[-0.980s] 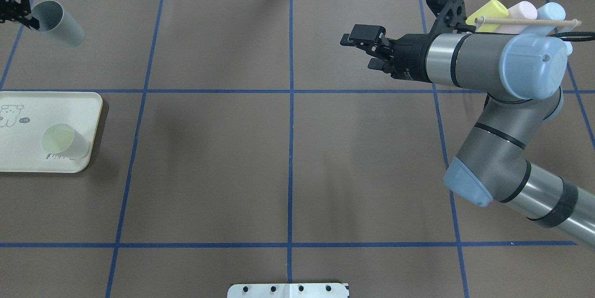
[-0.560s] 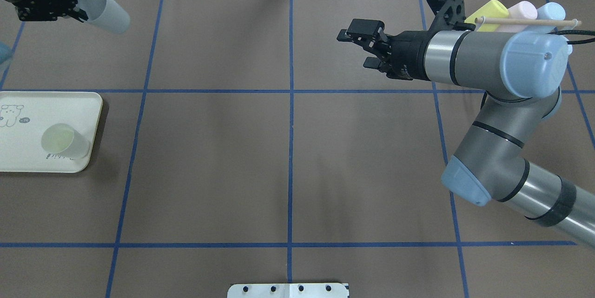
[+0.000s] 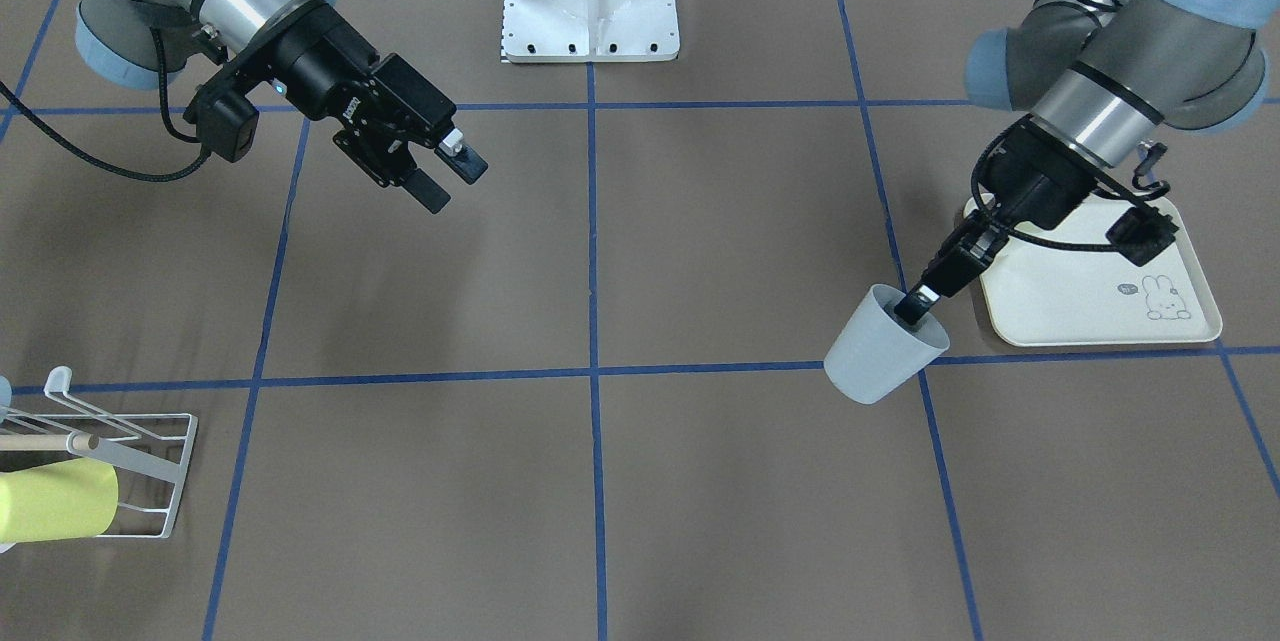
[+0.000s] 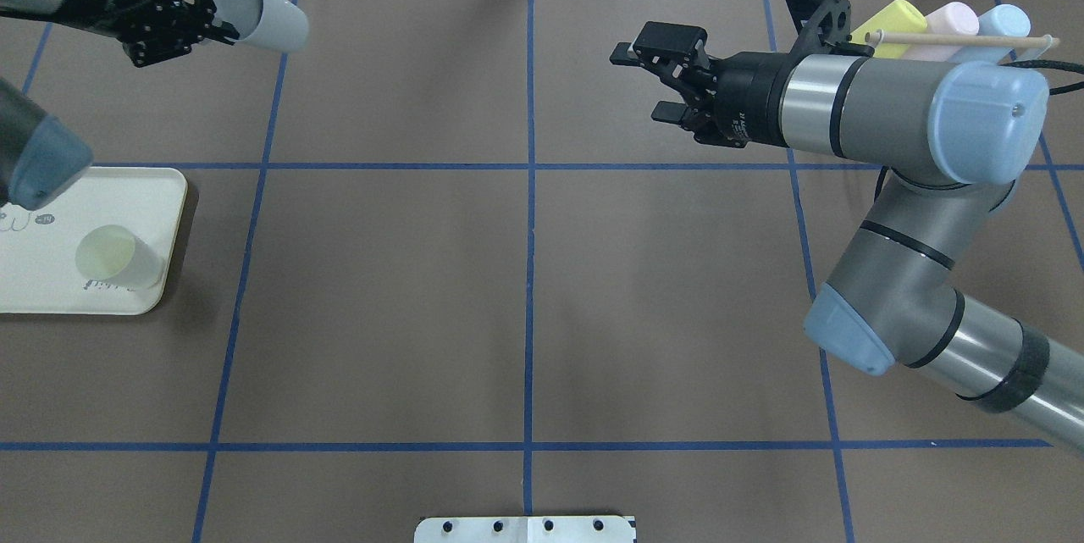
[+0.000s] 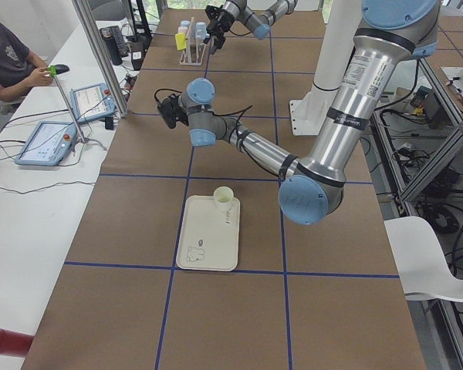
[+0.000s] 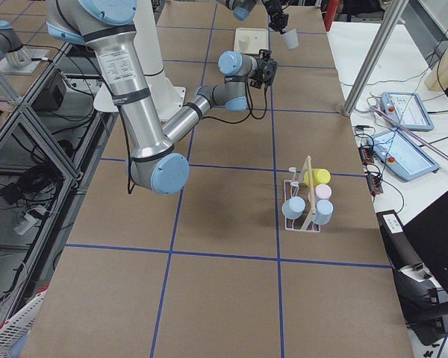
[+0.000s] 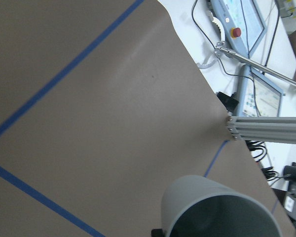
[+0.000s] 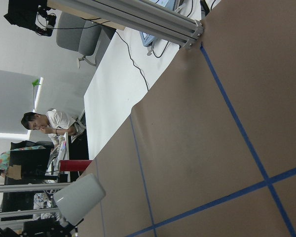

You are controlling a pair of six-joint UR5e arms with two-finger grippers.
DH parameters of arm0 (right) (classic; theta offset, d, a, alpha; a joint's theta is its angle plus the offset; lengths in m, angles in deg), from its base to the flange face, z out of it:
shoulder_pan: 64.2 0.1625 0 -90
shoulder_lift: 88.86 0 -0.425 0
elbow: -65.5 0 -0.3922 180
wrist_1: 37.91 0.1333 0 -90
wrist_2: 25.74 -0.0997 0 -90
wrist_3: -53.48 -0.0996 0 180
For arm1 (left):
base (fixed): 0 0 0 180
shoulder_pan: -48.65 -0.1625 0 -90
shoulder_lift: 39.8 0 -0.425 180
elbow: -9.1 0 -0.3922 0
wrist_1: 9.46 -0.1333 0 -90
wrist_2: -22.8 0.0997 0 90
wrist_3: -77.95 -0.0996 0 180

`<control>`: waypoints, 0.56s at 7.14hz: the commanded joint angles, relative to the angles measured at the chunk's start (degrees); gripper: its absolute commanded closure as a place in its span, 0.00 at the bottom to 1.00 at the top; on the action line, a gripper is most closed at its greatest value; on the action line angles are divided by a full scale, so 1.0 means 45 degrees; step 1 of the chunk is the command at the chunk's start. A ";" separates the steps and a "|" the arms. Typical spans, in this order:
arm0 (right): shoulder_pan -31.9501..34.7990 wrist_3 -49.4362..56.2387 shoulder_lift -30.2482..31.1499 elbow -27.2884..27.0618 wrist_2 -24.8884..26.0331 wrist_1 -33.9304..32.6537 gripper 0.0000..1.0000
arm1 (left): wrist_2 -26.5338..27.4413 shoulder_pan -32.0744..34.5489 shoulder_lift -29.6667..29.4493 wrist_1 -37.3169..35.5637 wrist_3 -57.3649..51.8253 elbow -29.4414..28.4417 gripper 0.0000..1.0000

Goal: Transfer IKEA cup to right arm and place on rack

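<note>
A pale grey cup (image 4: pixel 264 13) is being held tilted at the upper left of the overhead view by the left gripper (image 4: pixel 227 28). The gripper is being shown clamped on the cup's rim, with one finger inside the mouth and the other outside the wall. In the front-facing view this cup is being seen right of centre, its base pointing to the lower left of the frame, just left of the cream rabbit-print tray (image 3: pixel 1090 321). A pale yellow-green cup (image 4: pixel 114 257) is being carried upright by that tray at the left edge of the overhead view.

The right gripper (image 4: pixel 642 84) is being held right of centre in the upper part of the overhead view. Its jaws are being shown spread wide, with nothing between them, and it is being pointed toward the left of the frame. The white wire rack (image 3: pixel 120 441) is being seen at the lower left of the front-facing view, well apart from the grey cup. In the overhead view's upper right corner it is being partly hidden by the right arm (image 4: pixel 889 111), with yellow, pink and light blue cups standing upside down on it under a wooden dowel (image 4: pixel 957 39).
</note>
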State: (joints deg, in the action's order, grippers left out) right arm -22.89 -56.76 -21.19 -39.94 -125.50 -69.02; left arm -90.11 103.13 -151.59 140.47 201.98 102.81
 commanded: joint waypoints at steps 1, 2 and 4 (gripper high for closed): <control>0.0000 -0.1317 0.0001 0.0033 0.0021 0.1187 0.00 | 0.2639 -0.1166 0.0000 0.2843 0.3421 -0.0082 1.00; -0.0019 -0.1863 -0.0019 0.0033 0.0041 0.1482 0.00 | 0.4060 -0.1750 0.0000 0.3956 0.4614 -0.0160 1.00; -0.0058 -0.2472 -0.0039 0.0091 0.0060 0.2049 0.00 | 0.6720 -0.3776 -0.0136 0.5794 0.5328 -0.0142 1.00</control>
State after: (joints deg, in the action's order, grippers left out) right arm -23.03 -66.21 -21.31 -39.66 -125.31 -61.31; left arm -66.76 91.52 -151.93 161.24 223.77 102.02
